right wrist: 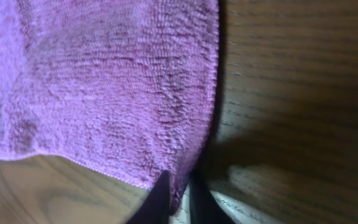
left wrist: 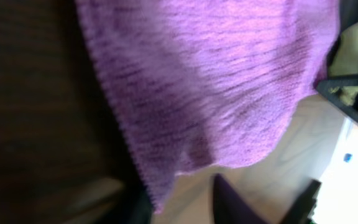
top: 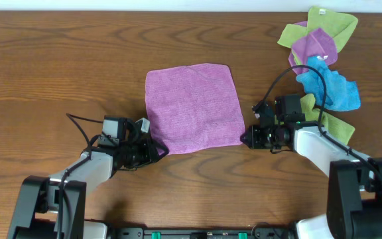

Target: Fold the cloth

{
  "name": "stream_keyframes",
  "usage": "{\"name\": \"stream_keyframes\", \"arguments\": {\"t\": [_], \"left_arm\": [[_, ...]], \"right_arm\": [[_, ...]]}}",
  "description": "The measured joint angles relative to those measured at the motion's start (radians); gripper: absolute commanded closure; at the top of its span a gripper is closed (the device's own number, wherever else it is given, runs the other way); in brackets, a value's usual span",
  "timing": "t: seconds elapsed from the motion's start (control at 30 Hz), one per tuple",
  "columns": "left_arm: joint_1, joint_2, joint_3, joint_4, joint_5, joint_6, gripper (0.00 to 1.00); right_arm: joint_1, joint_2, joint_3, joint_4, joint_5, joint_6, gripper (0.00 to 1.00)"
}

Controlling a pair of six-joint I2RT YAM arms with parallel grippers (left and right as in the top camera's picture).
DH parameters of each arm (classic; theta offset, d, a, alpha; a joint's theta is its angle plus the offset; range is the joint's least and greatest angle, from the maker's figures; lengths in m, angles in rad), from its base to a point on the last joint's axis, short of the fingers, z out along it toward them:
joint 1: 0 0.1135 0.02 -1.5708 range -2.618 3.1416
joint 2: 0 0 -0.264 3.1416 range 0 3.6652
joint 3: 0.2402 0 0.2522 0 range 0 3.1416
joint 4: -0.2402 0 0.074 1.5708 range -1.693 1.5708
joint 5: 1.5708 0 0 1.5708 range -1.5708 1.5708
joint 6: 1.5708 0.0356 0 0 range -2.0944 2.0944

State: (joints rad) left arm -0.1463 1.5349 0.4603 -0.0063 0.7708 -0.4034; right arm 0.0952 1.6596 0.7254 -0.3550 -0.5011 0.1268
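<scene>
The cloth is a roughly square purple towel, spread flat in the middle of the table. My left gripper is at its near-left corner. In the left wrist view that corner of the cloth hangs between the jaws of my left gripper, against the left finger, with a gap to the right finger. My right gripper is at the near-right corner. In the right wrist view my right gripper is shut, pinching the tip of the cloth.
A heap of green, purple and blue cloths lies at the back right, close behind the right arm. A black cable loops over that heap. Bare wooden table surrounds the towel.
</scene>
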Motion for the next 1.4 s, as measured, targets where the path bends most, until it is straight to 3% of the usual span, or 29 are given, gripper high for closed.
{"name": "stream_keyframes", "arguments": {"t": [0.03, 0.47, 0.9, 1.23, 1.4], "left_arm": [[0.0, 0.002, -0.002, -0.002, -0.011, -0.002, 0.94], [0.003, 0.006, -0.01, 0.034, -0.011, -0.046, 0.95], [0.069, -0.066, 0.244, 0.037, 0.09, -0.049, 0.94], [0.076, -0.076, 0.29, -0.036, -0.016, -0.068, 0.95], [0.093, -0.076, 0.29, -0.036, -0.084, -0.094, 0.94]], "right_arm": [[-0.001, 0.002, 0.0, 0.0, 0.0, 0.003, 0.99], [-0.001, -0.019, 0.0, 0.013, -0.08, 0.007, 0.99], [0.01, -0.342, 0.0, 0.027, -0.112, 0.069, 0.98], [0.164, -0.351, 0.0, 0.138, -0.021, 0.187, 0.98], [0.169, -0.345, 0.0, 0.228, 0.06, 0.249, 0.99]]}}
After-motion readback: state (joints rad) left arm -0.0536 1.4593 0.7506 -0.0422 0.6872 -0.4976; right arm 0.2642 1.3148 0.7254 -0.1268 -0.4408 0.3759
